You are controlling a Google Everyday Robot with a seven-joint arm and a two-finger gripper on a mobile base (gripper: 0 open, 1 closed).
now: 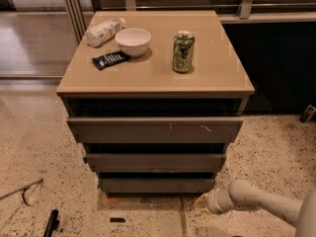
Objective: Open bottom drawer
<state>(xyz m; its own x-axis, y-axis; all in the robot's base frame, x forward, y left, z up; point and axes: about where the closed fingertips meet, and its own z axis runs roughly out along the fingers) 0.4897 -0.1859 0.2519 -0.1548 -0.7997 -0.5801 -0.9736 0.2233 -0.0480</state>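
Observation:
The bottom drawer (157, 185) is the narrowest, lowest grey-brown front of the three in the cabinet, plain and handleless, sitting just above the floor. My gripper (201, 203) is low at the floor, just right of and below the drawer's right end, at the tip of my white arm (256, 201) that reaches in from the lower right. Its fingers are visible from here.
The middle drawer (155, 162) and the scratched top drawer (155, 130) sit above. On the cabinet top (217, 78) are a green can (183, 52), a white bowl (133, 42), a lying bottle (103, 31) and a dark packet (110, 59). Tools lie on the speckled floor (29, 191) at left.

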